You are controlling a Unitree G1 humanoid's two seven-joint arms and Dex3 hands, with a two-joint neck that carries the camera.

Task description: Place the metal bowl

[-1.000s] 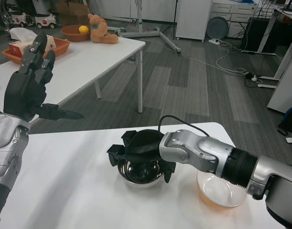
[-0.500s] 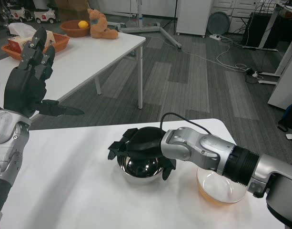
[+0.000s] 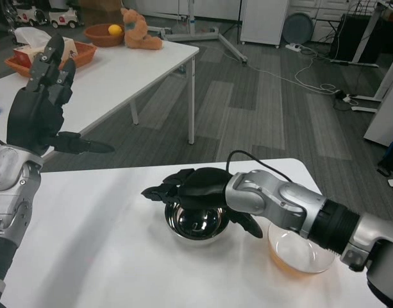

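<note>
the metal bowl (image 3: pixel 195 222) sits upright on the white counter (image 3: pixel 100 256), just beside a white and orange bowl (image 3: pixel 302 251). the right robot hand (image 3: pixel 196 187) hovers released above it; withdrawing sideways could nudge either bowl. left robot hand (image 3: pixel 39 106) is raised, released

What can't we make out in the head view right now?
- Whether the right robot hand touches the metal bowl: the hand covers the bowl's far rim.
- White and orange bowl: its far rim is hidden by the right forearm.
- Far table: the tray's contents are too small to tell and partly behind the raised left robot hand.
</note>
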